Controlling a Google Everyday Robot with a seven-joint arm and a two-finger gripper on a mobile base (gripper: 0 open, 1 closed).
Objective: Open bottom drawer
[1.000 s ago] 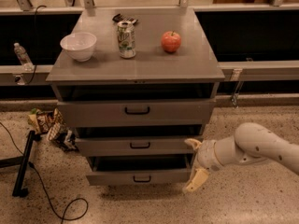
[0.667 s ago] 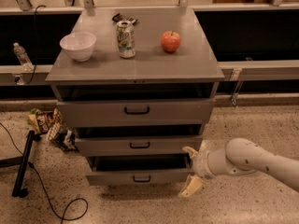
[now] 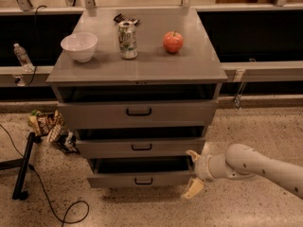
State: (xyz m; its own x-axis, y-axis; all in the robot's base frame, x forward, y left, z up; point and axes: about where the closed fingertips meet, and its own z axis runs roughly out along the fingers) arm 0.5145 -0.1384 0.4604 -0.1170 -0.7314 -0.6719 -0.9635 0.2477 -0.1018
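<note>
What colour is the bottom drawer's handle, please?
Black loop handle, camera view; cream gripper beside grey bottom drawer's right end.

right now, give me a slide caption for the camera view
Open pincer at the bottom drawer's right end; bowl, can and apple on the cabinet

Gripper (image 3: 192, 172) sinks beside the bottom drawer (image 3: 142, 178)

In the lower right of the frame it has slid down and slightly left, ending just beside the drawer's right end. The pale arm (image 3: 246, 162) behind it has dropped lower and drawn in leftward with it.
</note>
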